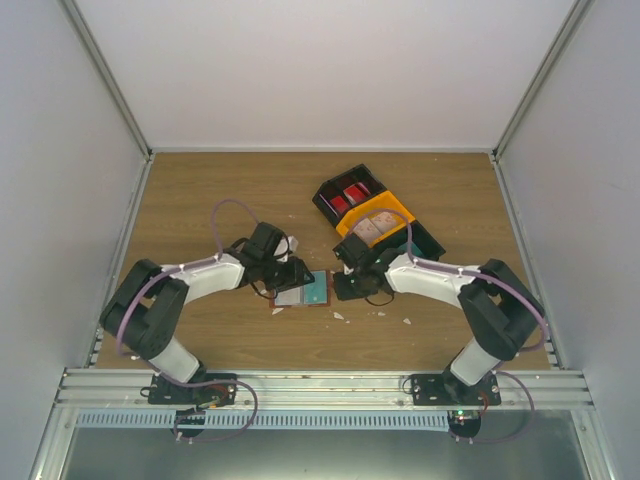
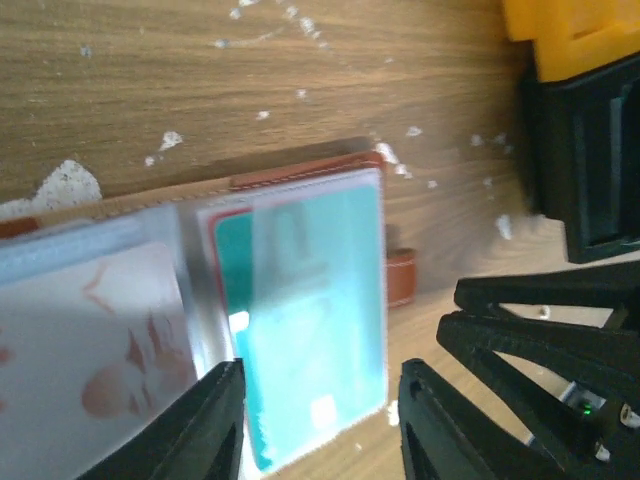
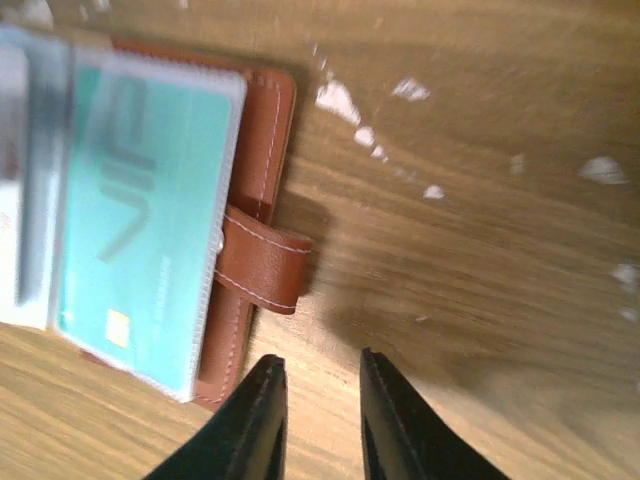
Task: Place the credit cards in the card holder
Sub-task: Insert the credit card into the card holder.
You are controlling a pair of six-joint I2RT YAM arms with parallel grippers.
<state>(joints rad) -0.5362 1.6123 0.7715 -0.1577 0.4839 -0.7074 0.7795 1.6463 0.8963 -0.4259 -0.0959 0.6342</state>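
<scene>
teal card [image 2: 310,320]: likely stiff, slick; pinch its free edge
card holder [image 3: 262,130]: soft, light, may slide
left pincer [image 2: 320,400]: open, astride card
right pincer [image 3: 322,385]: slightly open, empty

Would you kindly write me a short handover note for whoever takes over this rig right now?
Left end effector: open, empty, over the teal card.
Right end effector: slightly open, empty, beside the snap tab.
Card holder: lying open on the table between the arms.
Done: the teal card and a whitish card sit in its clear sleeves.
Left: red items in the bin tray may be further cards; cannot tell.
</scene>
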